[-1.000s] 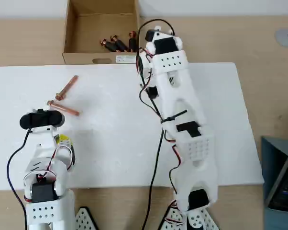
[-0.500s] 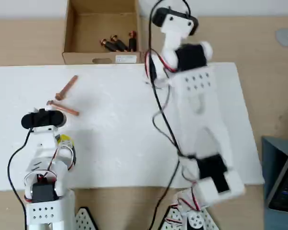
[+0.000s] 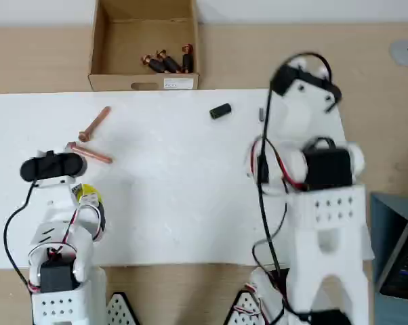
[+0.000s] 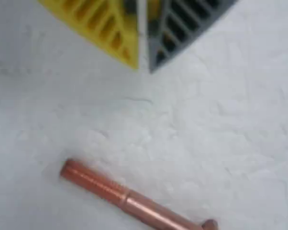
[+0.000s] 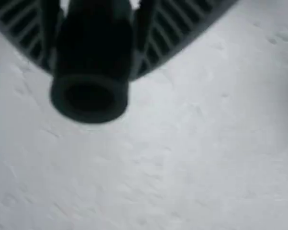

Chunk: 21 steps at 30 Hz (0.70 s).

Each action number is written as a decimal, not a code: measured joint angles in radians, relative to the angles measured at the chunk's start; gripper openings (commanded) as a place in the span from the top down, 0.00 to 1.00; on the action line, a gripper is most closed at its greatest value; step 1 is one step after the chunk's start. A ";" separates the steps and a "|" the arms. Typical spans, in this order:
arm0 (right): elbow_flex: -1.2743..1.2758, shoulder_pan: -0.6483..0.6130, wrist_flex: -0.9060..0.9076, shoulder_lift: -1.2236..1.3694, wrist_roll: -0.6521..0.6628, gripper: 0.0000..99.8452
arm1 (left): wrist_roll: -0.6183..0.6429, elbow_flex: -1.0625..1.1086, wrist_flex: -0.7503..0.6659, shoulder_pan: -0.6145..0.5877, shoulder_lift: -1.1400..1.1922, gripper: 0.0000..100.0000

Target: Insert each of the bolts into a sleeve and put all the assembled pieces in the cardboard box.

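Three pieces (image 3: 167,61) lie in the box (image 3: 95,40) already, well beyond both tools. What's left?

— Two bolts, flat on the mat (image 3: 177,203) over the tabletop (image 3: 41,61). The near bolt (image 3: 89,152) lies just past the tips of the left tool (image 4: 143,62), apart from them; the far bolt (image 3: 95,124) sits a little further out from that tool.

And the tools themselves?

— The left tool is clenched on nothing, tips nearly together above the mat. The right tool (image 5: 94,52) grasps a sleeve (image 5: 89,93), its open bore showing clear of the jaws. A spare sleeve (image 3: 220,111) lies on the mat near the right tool, on its side toward the left one.

So the step in hand is fetching the near bolt?

— I'd judge so. Spread the left jaws first, turn the wrist so they cross the shank squarely, then come down astride it close to the head, leaving the other end free of the tool. A grip along the shank, or at its very end, would likely let it roll or pivot.

And the meeting?

— Bring bolt and bore onto one line before pushing. The right tool need only hold firm, since a round sleeve could twist in its grip. Ease in, don't jab
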 measured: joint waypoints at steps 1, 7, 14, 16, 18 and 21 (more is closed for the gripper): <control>0.035 0.014 -0.006 -0.038 0.000 0.99 | 0.015 -0.026 0.028 0.000 0.000 0.98; 0.213 0.048 -0.092 -0.256 0.000 0.99 | 0.071 -0.149 0.141 0.000 0.003 0.98; 0.350 0.055 -0.120 -0.393 0.000 0.99 | 0.153 -0.316 0.152 0.000 0.216 0.98; 0.368 0.055 -0.120 -0.416 0.000 0.99 | 0.199 -0.391 0.152 0.000 0.321 0.98; 0.371 0.055 -0.120 -0.431 0.000 0.99 | 0.247 -0.468 0.152 0.000 0.442 0.98; 0.374 0.055 -0.123 -0.439 0.000 0.99 | 0.321 -0.582 0.152 0.000 0.629 0.98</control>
